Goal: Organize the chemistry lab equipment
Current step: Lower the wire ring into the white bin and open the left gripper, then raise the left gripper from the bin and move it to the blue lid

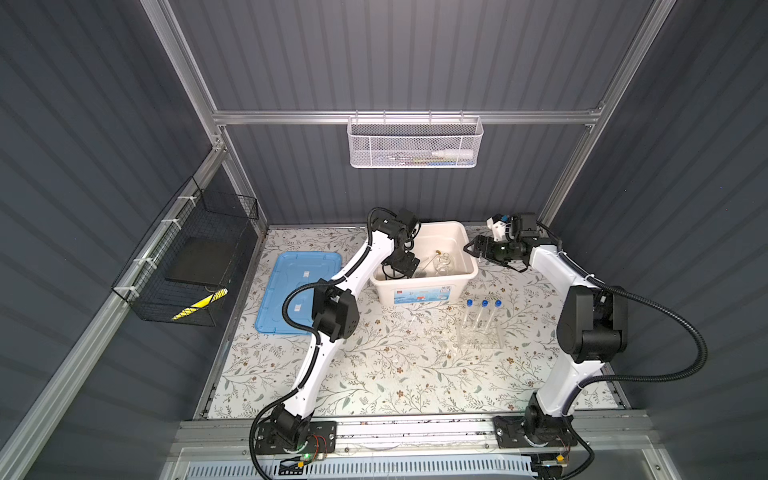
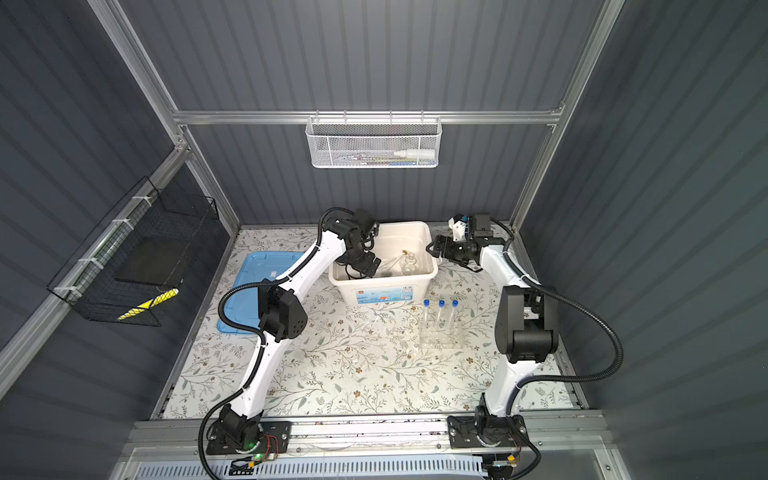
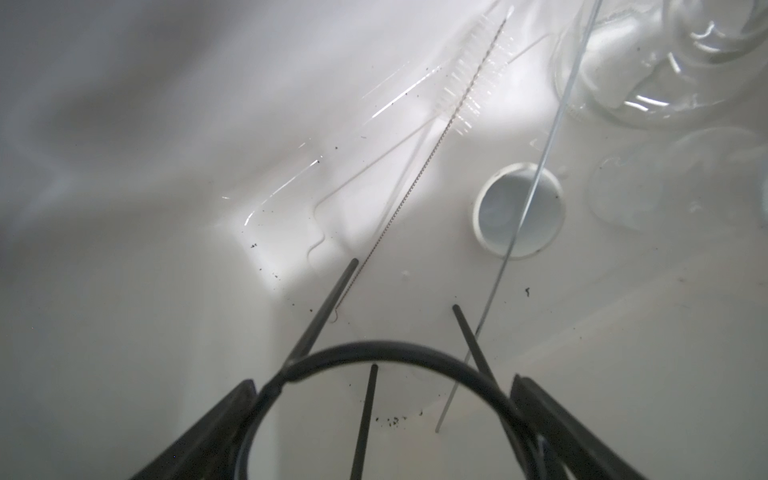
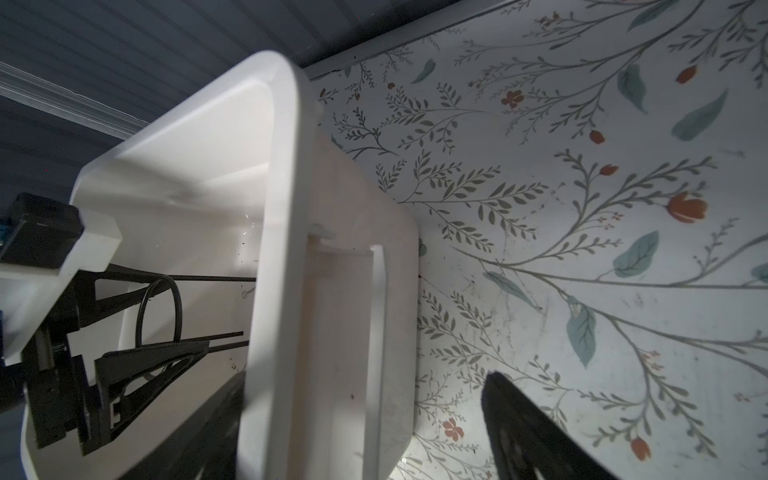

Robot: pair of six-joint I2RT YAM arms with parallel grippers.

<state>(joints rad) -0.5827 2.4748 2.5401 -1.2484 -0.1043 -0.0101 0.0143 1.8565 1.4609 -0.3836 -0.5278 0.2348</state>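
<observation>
Tripod (image 3: 386,347) legs point from left pincer (image 3: 382,382) toward bin (image 4: 282,208) floor, ring across its spread jaws, grip unclear; right pincer (image 4: 365,380) gaping.

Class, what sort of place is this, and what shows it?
Likely a walled robot cell staged as a chemistry bench: blue-capped test tubes in a clear rack, glassware in a white tub.

Looks onto white plastic bin floor (image 3: 166,311). Shows black wire ring tripod (image 3: 386,345) between jaws of left gripper (image 3: 382,379), thin clear rod (image 3: 493,291) crossing small round white dish (image 3: 498,208), white-bristled twisted-wire brush (image 3: 469,79), blurred clear glassware (image 3: 648,62).
</observation>
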